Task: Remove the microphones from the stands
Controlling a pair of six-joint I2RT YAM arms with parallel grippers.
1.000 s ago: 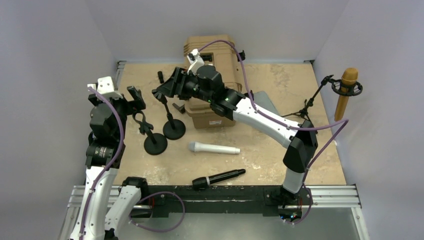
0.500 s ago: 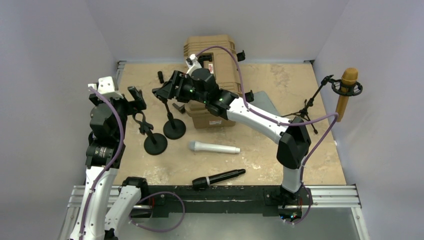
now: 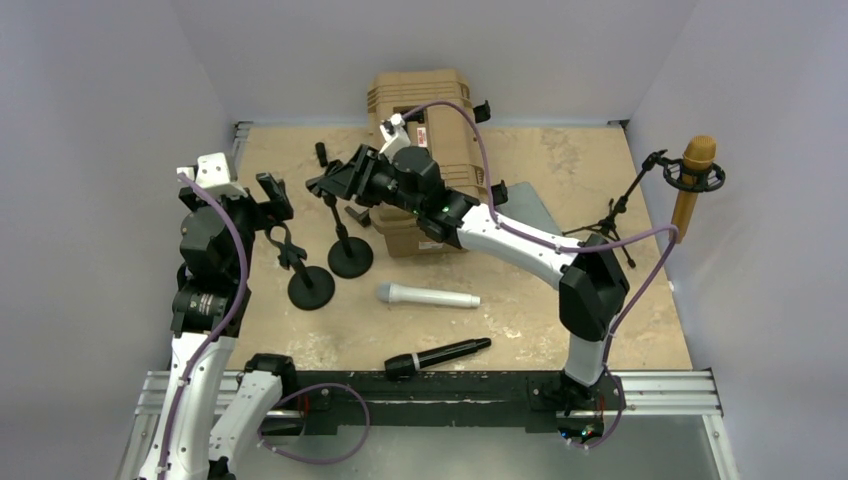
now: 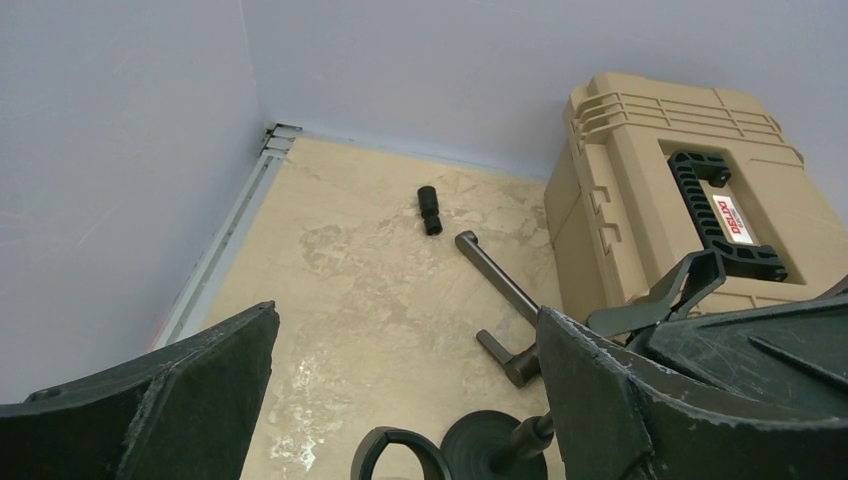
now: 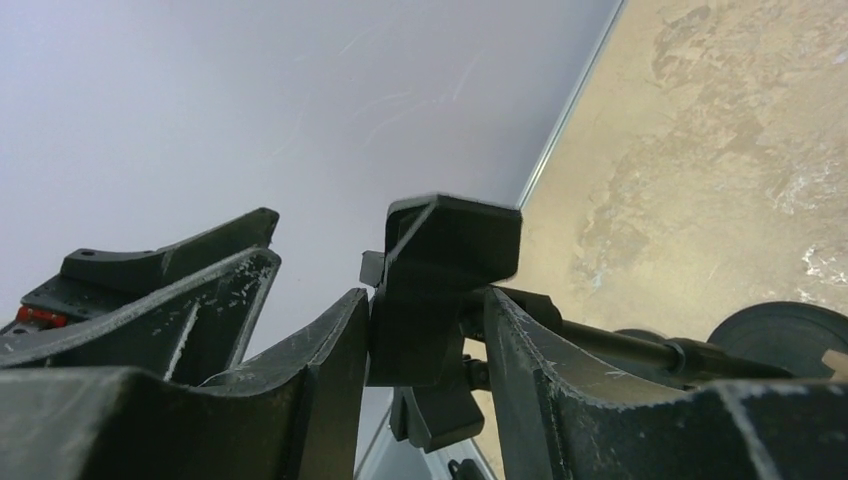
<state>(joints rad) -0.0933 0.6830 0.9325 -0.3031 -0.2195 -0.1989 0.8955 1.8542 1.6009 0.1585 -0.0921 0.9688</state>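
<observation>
A gold microphone (image 3: 693, 185) sits upright in the ring mount of a black tripod stand (image 3: 612, 215) at the far right, with no gripper near it. Two round-based desk stands are left of centre, both with empty clips. My right gripper (image 3: 330, 184) is shut on the clip (image 5: 437, 290) of the right-hand desk stand (image 3: 349, 258); both fingers press its sides. My left gripper (image 4: 408, 315) is open, hanging just above the left desk stand (image 3: 311, 287), whose clip ring (image 4: 398, 452) shows below the fingers.
A white microphone (image 3: 428, 296) and a black microphone (image 3: 437, 356) lie loose on the table near the front. A tan hard case (image 3: 430, 120) stands at the back centre. A loose black bar (image 4: 500, 280) and a small black cylinder (image 4: 430, 210) lie behind the stands.
My right gripper has narrowed onto the desk stand's clip, and the right arm has shifted slightly. The left arm has not moved.
</observation>
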